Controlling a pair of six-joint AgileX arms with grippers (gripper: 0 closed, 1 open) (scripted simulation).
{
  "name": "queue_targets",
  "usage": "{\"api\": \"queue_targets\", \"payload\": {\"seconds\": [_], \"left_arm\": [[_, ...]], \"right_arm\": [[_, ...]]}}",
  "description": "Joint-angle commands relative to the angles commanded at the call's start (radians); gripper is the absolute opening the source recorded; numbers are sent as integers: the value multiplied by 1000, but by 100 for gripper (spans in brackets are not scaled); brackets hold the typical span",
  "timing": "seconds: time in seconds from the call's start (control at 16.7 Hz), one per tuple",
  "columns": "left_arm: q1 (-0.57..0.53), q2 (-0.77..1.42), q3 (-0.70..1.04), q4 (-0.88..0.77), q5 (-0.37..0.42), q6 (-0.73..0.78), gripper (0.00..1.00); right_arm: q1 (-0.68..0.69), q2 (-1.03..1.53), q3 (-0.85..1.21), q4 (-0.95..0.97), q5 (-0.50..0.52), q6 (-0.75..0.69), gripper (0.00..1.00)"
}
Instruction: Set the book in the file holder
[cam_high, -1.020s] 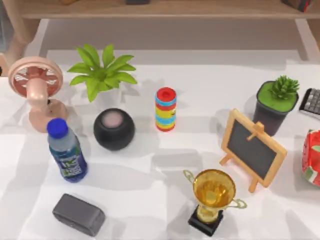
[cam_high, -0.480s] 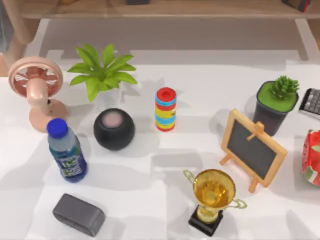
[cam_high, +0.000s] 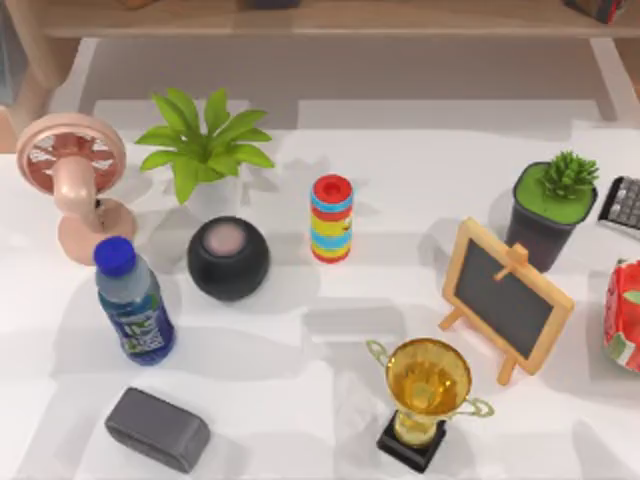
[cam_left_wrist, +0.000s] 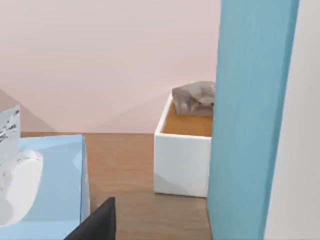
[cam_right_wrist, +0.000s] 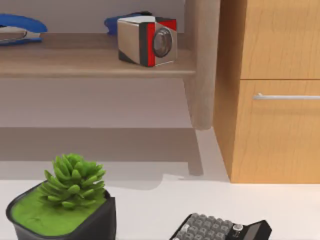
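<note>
a: what do we have nearest to us on the white table (cam_high: 400, 190)?

b: at the near edge, a dark grey box (cam_high: 157, 429) on the left and a gold trophy (cam_high: 427, 395) on a black base toward the right. just beyond the box stands a water bottle (cam_high: 133, 301) with a blue cap.

a: and in the middle?

b: a black round speaker (cam_high: 228, 257) left of centre, a stack of coloured rings (cam_high: 331, 218) beside it at centre, and a small wood-framed chalkboard (cam_high: 506, 298) on its easel to the right. at the right edge we see part of a red object (cam_high: 625, 315).

a: farther back?

b: a pink desk fan (cam_high: 72, 180) at far left, a leafy green plant (cam_high: 203, 146) next to it, a succulent in a dark pot (cam_high: 551, 204) on the right, and a calculator (cam_high: 624, 205) at the right edge. behind the table runs a wooden shelf (cam_high: 320, 18).

a: what do our wrist cameras give us?

b: the right wrist view shows the succulent and calculator close, then the shelf with a red and white camera (cam_right_wrist: 147, 40) and a blue stapler (cam_right_wrist: 20, 27), beside a wooden cabinet (cam_right_wrist: 272, 90). the left wrist view shows a blue upright panel (cam_left_wrist: 250, 120), a white box (cam_left_wrist: 182, 152) on a brown surface, and a pale blue flat object (cam_left_wrist: 42, 185).

a: our grippers, and the book and file holder?

b: we cannot tell how either gripper stands, and we cannot say where the book or file holder is.
</note>
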Motion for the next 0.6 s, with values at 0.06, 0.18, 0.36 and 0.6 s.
{"api": "queue_targets", "payload": {"seconds": [0.06, 0.18, 0.36, 0.6], "left_arm": [[-9, 33, 35, -2, -9, 0, 100], [-21, 74, 77, -4, -20, 0, 100], [-23, 80, 83, -5, -21, 0, 100], [-17, 88, 96, -10, -16, 0, 100]], "right_arm": [[0, 0, 0, 0, 0, 0, 100], [0, 0, 0, 0, 0, 0, 100], [0, 0, 0, 0, 0, 0, 100], [0, 0, 0, 0, 0, 0, 100]]}}
